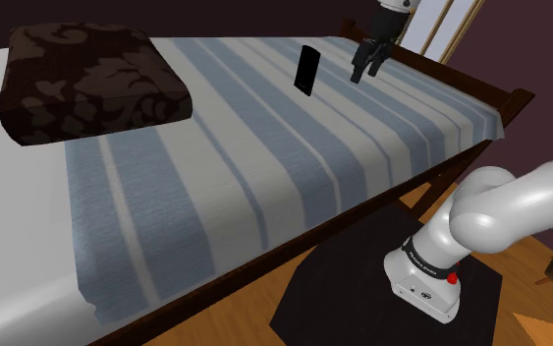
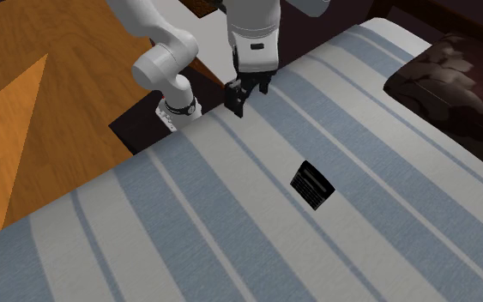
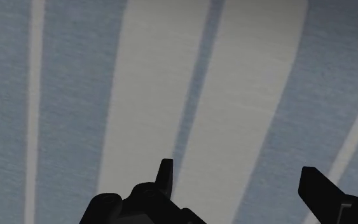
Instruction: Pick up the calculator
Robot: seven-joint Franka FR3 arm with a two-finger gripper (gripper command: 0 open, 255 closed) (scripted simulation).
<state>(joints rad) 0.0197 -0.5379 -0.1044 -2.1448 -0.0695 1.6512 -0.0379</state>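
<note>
The calculator [image 1: 306, 69] is a thin black slab standing upright on its edge on the blue-and-white striped bed cover [image 1: 264, 167]; its key grid shows in the second exterior view [image 2: 310, 184]. My black gripper [image 1: 366, 71] hangs just above the cover, a short way off to the shoulder view's right of the calculator. In the second exterior view the gripper [image 2: 237, 108] is up and to the left of it, near the bed's edge. In the wrist view the gripper [image 3: 238, 172] is open, with bare striped cover between its fingers [image 3: 165, 168].
A dark brown patterned pillow [image 1: 87, 79] lies at the head of the bed [image 2: 454, 77]. The dark wooden bed frame [image 1: 516, 98] borders the cover. My stand, a black box [image 1: 362, 295], sits on the wooden floor [image 2: 25, 103] beside the bed.
</note>
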